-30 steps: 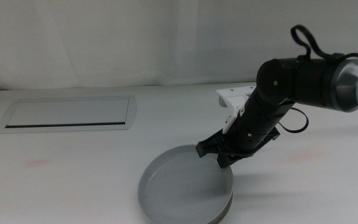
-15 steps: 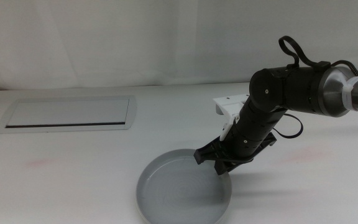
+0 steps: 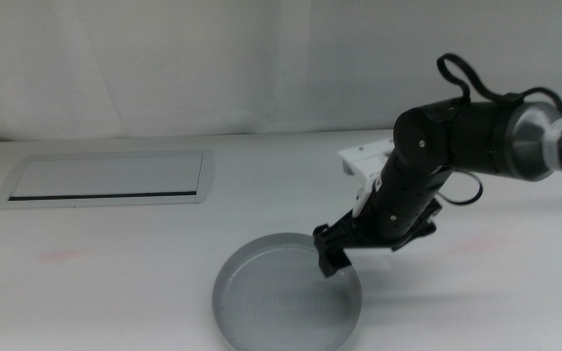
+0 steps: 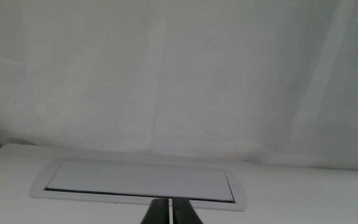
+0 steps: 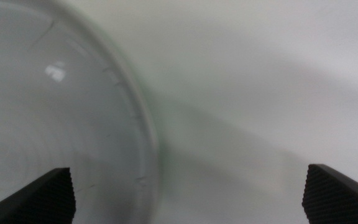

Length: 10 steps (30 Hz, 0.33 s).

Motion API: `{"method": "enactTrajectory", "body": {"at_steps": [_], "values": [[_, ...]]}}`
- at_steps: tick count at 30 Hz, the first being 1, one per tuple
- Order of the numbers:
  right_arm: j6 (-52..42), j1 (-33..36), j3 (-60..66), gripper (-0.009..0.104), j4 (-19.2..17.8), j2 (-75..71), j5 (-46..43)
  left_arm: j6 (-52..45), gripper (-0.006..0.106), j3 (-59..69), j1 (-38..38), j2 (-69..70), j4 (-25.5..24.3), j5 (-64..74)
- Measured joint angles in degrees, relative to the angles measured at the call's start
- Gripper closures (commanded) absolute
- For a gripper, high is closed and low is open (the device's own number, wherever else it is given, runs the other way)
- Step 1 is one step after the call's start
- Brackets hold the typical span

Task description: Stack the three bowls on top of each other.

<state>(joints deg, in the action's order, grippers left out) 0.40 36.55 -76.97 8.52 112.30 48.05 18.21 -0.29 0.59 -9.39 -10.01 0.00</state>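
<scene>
a: what's the biggest thing here?
b: the white worktop (image 3: 115, 263), with a white curtain (image 3: 213, 58) hanging behind it. the right arm (image 3: 476, 141) reaches in from the right and angles down toward the near middle.

a: and the flat thing at the far left?
b: a white rectangular panel (image 3: 105, 177) with a dark slot along its near edge, well apart from the arm. the left wrist view shows it too (image 4: 138, 182).

a: where's the bowl?
b: a light grey bowl (image 3: 281, 307) sits upright on the worktop near the front edge, middle of the view. i see only that one; whether others lie under it, i cannot tell.

a: the right gripper?
b: the right gripper (image 3: 332, 255) is over the bowl's far right rim. in its wrist view the fingers (image 5: 42, 194) stand wide apart, the rim (image 5: 143, 134) between them, gripping nothing.

a: the left gripper?
b: the left gripper (image 4: 168, 213) waits, its fingers closed together, empty.
</scene>
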Motion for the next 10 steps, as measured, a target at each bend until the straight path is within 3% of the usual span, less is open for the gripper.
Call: {"method": "enactTrajectory", "body": {"at_steps": [5, 10], "values": [[5.7, -1.0, -1.1, -0.008, -10.0, -5.6, -0.6, 0.0, 0.103, 0.0, 0.0, 0.0, 0.0, 0.0], [11.8, -7.3, -2.1, -0.008, -22.4, -14.7, -0.9, 0.0, 0.103, 0.0, 0.0, 0.0, 0.0, 0.0]]}}
